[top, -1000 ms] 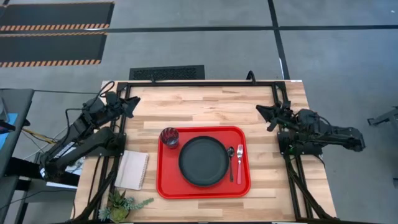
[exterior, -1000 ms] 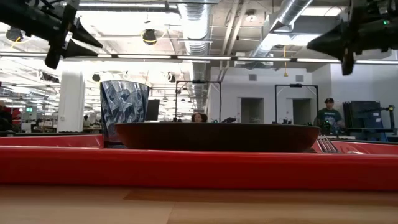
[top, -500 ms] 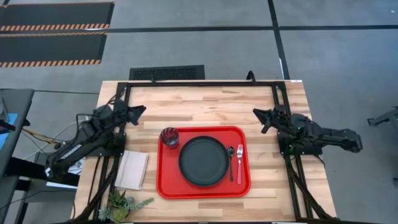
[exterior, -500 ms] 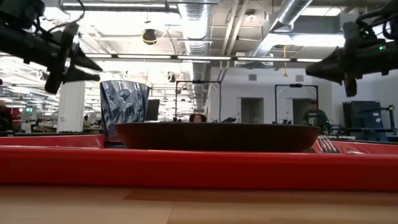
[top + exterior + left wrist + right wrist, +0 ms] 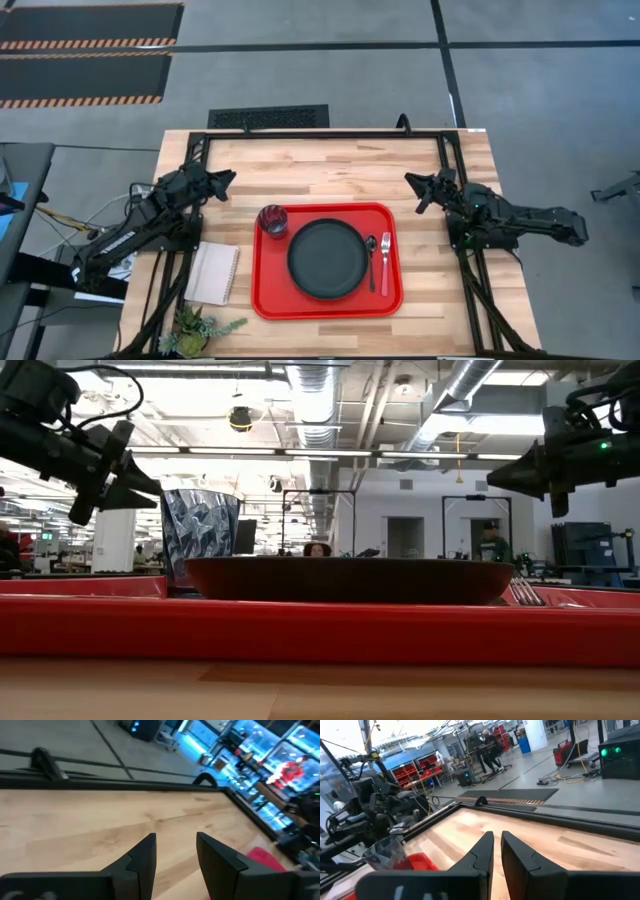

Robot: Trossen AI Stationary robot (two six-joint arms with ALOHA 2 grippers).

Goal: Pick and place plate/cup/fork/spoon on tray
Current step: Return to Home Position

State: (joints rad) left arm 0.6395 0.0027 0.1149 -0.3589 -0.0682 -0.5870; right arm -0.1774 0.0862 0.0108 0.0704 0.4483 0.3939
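On my wooden table (image 5: pixel 330 170) sits a glossy red rectangular tray (image 5: pixel 266 296) with rounded corners and a raised rim. Inside it, a round matte black plate (image 5: pixel 327 259) fills the middle. A small dark faceted cup (image 5: pixel 272 220), reddish inside, stands at one far corner. A slim dark spoon (image 5: pixel 370 259) and a pink-handled fork (image 5: pixel 385 258) lie side by side beside the plate. My left gripper (image 5: pixel 229 180) hovers empty, fingers parted. My right gripper (image 5: pixel 411 183) hovers empty, fingers nearly together with a slim gap.
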